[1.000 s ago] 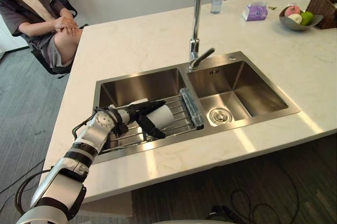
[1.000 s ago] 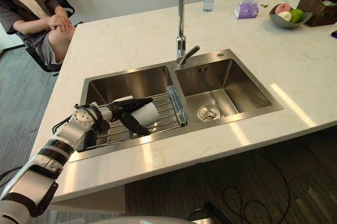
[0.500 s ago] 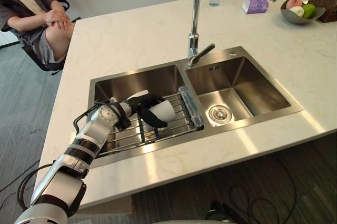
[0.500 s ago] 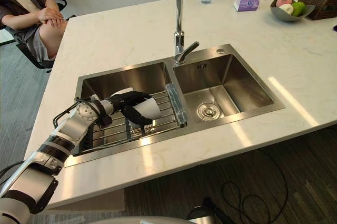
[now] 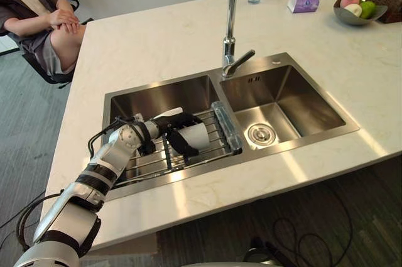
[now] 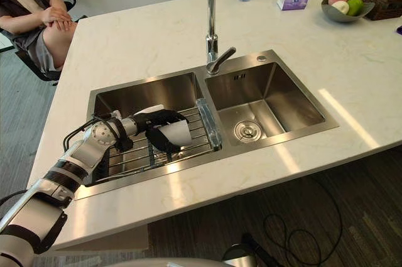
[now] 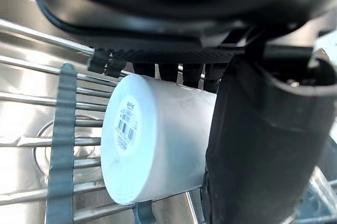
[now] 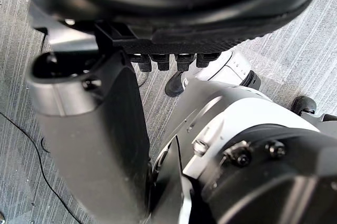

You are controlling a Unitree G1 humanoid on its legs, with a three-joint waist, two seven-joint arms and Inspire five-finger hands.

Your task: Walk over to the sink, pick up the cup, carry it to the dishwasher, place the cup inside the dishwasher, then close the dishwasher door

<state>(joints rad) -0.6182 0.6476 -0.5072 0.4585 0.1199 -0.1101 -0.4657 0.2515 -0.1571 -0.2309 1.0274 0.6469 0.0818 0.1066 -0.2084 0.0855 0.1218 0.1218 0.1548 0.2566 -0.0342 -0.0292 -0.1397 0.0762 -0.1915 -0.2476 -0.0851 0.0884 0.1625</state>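
Left eye view: the left hand (image 5: 172,125) reaches into the left basin of the steel sink (image 5: 162,96), left of centre in the frame, and is curled round the white cup (image 5: 196,136). The cup lies on its side over the wire rack (image 5: 148,163) that spans that basin, its flat base turned away from the divider between the basins. In the left wrist view the fingers (image 7: 169,71) hook over the cup's upper side while the thumb (image 7: 262,145) presses along its flank (whether the cup rests on the wires or hangs just above them cannot be told). The tall faucet (image 5: 230,28) rises at the centre top of the frame, behind the divider, and the drain (image 5: 259,134) sits in the right basin. The pale counter (image 5: 157,34) surrounds the sink; a seated person (image 5: 44,22) is at the upper left, and a bowl of fruit (image 5: 353,12) at the upper right. The right hand (image 8: 97,145) shows in the right wrist view above grey floor, holding nothing; it is open.
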